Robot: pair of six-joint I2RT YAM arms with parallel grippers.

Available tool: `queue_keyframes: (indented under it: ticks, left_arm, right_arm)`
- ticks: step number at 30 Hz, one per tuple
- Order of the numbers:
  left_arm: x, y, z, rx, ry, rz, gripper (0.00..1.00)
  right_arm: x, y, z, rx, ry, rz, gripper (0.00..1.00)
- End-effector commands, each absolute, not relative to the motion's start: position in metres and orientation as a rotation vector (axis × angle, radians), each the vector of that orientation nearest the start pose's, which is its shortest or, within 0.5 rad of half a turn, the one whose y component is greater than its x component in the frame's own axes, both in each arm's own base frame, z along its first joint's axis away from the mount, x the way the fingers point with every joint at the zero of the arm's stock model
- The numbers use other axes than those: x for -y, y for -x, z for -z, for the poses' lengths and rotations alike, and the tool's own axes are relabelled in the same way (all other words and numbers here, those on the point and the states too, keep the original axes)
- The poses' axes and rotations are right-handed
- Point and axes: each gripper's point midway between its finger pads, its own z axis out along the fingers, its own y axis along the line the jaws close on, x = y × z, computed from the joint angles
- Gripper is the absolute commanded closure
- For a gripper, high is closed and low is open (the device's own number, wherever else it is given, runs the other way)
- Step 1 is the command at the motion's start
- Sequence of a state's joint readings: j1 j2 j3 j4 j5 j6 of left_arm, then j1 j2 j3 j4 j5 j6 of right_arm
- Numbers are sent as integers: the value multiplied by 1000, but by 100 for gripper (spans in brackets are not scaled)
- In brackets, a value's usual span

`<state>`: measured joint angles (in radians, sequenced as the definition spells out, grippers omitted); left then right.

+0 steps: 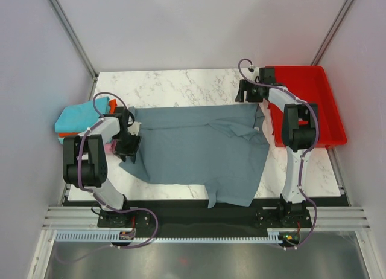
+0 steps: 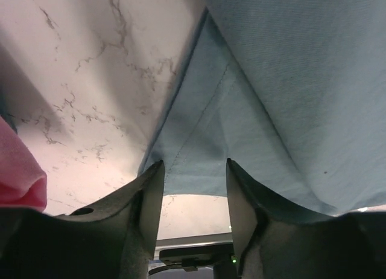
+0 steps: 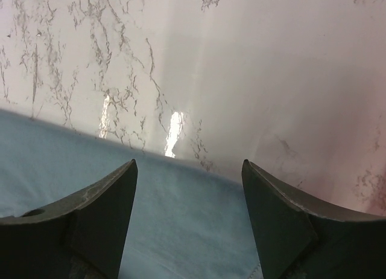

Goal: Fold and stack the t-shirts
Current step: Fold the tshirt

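A large slate grey-blue t-shirt lies spread out across the marble table. My left gripper is low at the shirt's left edge. In the left wrist view its fingers stand apart, with a hemmed corner of the shirt lying between the tips. My right gripper hovers at the shirt's far right corner, open, with the shirt's edge below and between its fingers. A folded teal t-shirt tops a stack at the far left, with orange and pink cloth showing under it.
A red plastic tray stands at the right edge of the table, right beside the right arm. The bare marble table shows along the far side. The shirt's near sleeve hangs over the table's front edge.
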<state>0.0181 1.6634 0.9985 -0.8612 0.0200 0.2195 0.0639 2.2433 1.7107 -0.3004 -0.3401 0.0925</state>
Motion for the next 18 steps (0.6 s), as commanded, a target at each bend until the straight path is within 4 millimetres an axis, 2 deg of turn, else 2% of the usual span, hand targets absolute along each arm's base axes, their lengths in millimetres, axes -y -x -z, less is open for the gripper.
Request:
queue_keyframes:
  ticks: [1, 6, 9, 12, 18]
  left_arm:
    - [-15, -245, -22, -3106, -282, -2, 49]
    - [-14, -248, -25, -3106, -277, 5, 64]
    - [-14, -248, -24, -3108, -287, 8, 74]
    - [-12, -245, -21, -3120, -286, 30, 86]
    - [-10, -246, -19, -3125, -279, 50, 98]
  right_arm:
    - [-103, -553, -37, -2397, 122, -496, 22]
    - [-97, -547, -49, -2390, 153, -454, 23]
    - [-86, -550, -72, -2351, 176, -368, 22]
    - [-70, -555, -83, -2328, 213, -242, 22]
    - [-49, -559, -107, -2308, 237, -95, 21]
